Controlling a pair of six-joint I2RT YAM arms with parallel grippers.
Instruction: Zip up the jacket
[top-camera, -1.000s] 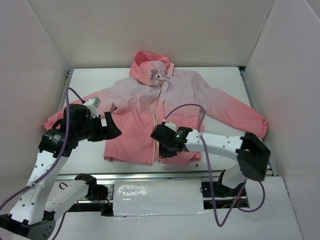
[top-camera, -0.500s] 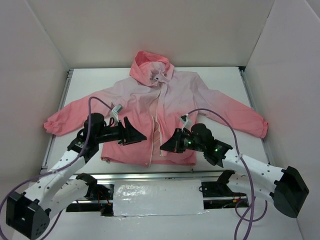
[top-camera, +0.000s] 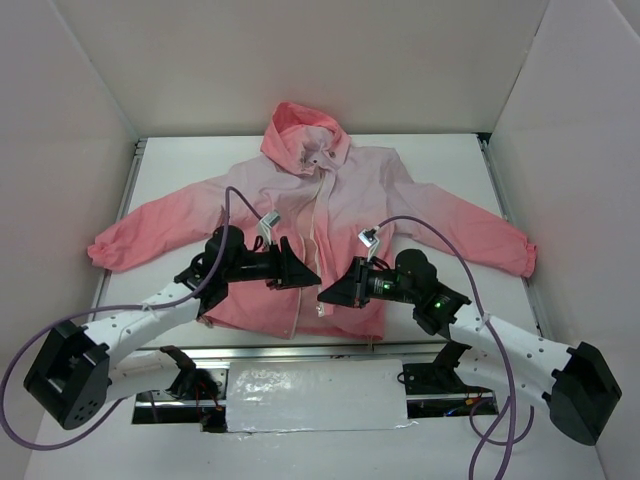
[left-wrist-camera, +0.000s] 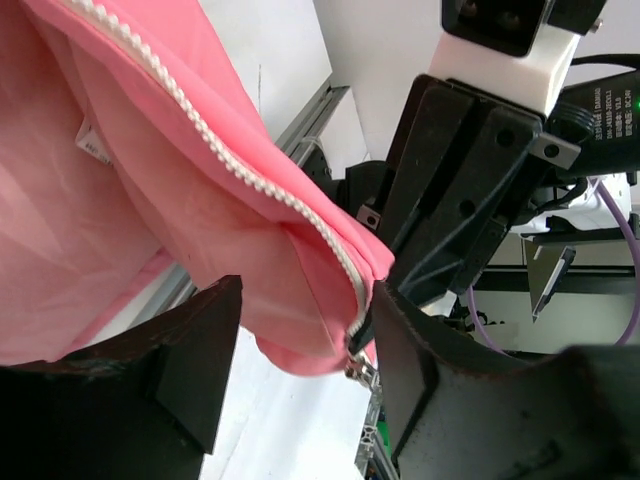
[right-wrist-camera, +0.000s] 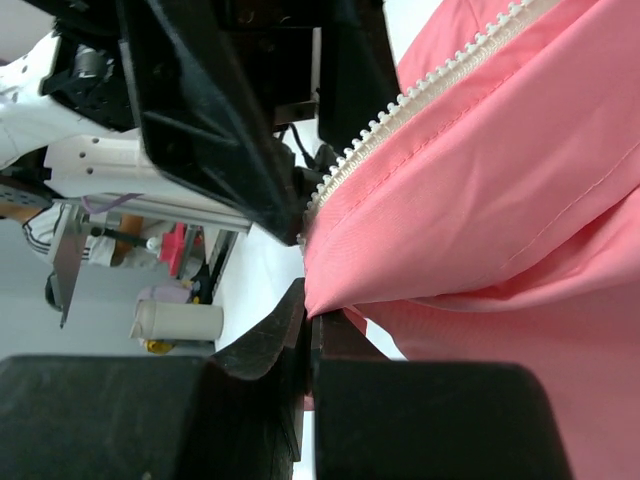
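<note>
Plainly, the jacket (top-camera: 330, 190) lies front-up on the table (top-camera: 190, 160), with its hood (top-camera: 300, 130) at the far end. From above, the left gripper (top-camera: 300, 272) and the right gripper (top-camera: 328, 293) sit close together over the lower front by the hem, tips nearly facing each other. That view does not show how either pincer stands.

The left wrist camera does show it for its own gripper. Its two fingers (left-wrist-camera: 190, 370) are spread wide. A coral hem corner edged with white zipper teeth (left-wrist-camera: 240, 175) hangs between them. The small metal zipper end (left-wrist-camera: 360, 368) is just beside the right-hand finger, and the other arm's gripper fills the background.

The right wrist camera shows its fingers (right-wrist-camera: 250, 400) pressed together, pinching a corner of coral cloth. The teeth run up and away from that pinch.
</note>
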